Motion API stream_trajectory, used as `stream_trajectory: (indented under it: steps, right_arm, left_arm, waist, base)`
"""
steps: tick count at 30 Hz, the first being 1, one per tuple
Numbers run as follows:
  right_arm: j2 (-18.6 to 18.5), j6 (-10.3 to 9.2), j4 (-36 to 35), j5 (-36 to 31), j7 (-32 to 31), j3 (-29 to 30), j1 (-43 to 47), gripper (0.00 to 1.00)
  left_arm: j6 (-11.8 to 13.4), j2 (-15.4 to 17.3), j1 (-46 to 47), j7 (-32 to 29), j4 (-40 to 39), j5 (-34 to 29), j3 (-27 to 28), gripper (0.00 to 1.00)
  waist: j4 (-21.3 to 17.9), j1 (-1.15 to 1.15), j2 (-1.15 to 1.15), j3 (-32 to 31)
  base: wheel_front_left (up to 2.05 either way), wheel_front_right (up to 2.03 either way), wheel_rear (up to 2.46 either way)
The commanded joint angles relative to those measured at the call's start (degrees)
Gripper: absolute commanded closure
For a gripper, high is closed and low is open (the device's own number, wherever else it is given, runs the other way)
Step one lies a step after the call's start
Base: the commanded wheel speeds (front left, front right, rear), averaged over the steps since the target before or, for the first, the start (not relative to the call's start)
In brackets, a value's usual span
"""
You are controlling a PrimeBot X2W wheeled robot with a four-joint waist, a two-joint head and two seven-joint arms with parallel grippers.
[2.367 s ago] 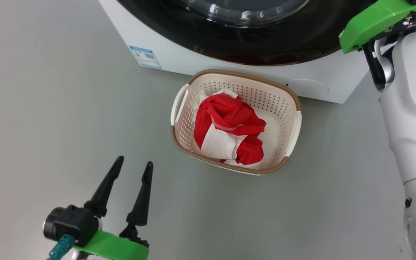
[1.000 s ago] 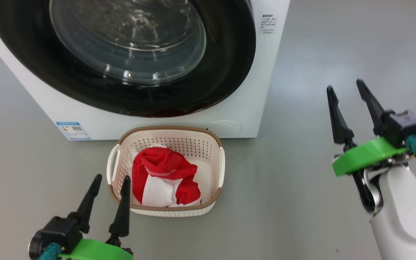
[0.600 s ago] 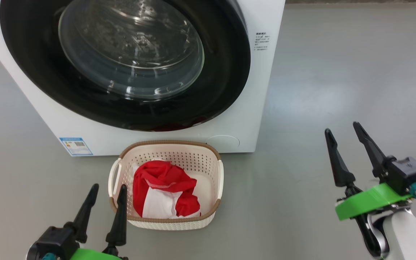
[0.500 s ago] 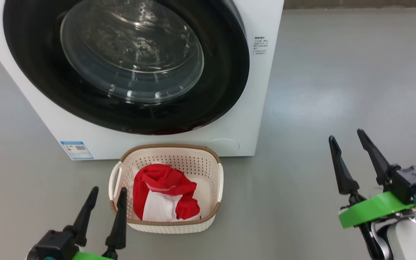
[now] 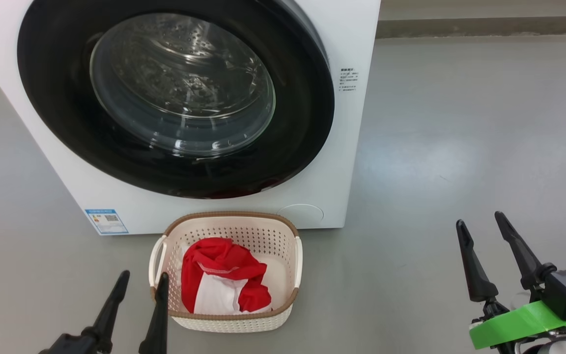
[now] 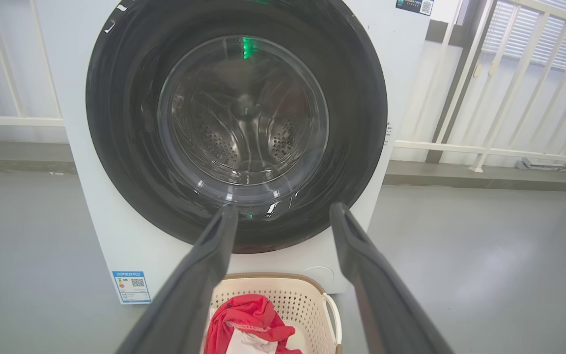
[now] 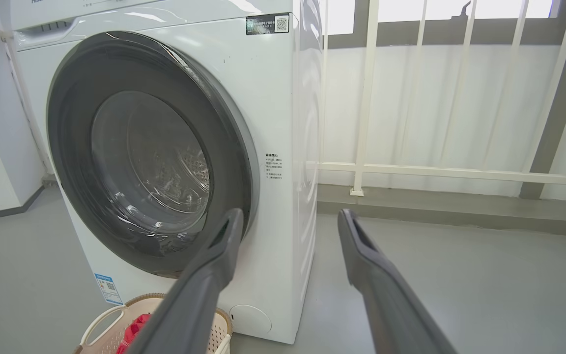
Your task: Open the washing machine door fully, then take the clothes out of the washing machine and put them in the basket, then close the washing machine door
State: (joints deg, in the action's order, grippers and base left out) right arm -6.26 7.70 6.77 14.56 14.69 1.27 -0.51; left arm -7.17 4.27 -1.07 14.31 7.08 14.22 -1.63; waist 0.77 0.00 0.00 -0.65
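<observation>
Both left tool [image 5: 144, 274] and right tool [image 5: 480, 219] splayed, empty; basket [image 5: 229, 215] of clothes [image 5: 219, 260] just beside left.

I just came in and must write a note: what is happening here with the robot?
The door of the washing machine looks shut. The red clothes lie in the basket on the floor before it. The robot's left gripper and right gripper are open, hold nothing and touch nothing.
</observation>
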Motion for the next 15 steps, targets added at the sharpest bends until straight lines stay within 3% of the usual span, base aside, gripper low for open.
stream_trajectory:
  steps: [1, 15]
  right_arm:
    - [-0.3, -0.21, -1.9, 0.6, 0.3, -0.8, -0.2, 0.0]
    - [-0.3, -0.21, -3.3, -0.4, 0.3, 0.1, 1.6, 0.0]
  left_arm:
    - [-0.3, 0.6, 0.4, 0.7, -1.8, -0.3, 2.2, 0.0]
    - [-0.3, -0.2, -1.9, 0.7, -3.6, -1.5, 4.0, 0.0]
  waist:
    - [-0.1, 0.0, 0.0, -0.2]
    - [-0.7, 0.0, 0.0, -1.0]
  base:
    - [0.0, 0.0, 0.0]
    - [0.0, 0.0, 0.0]
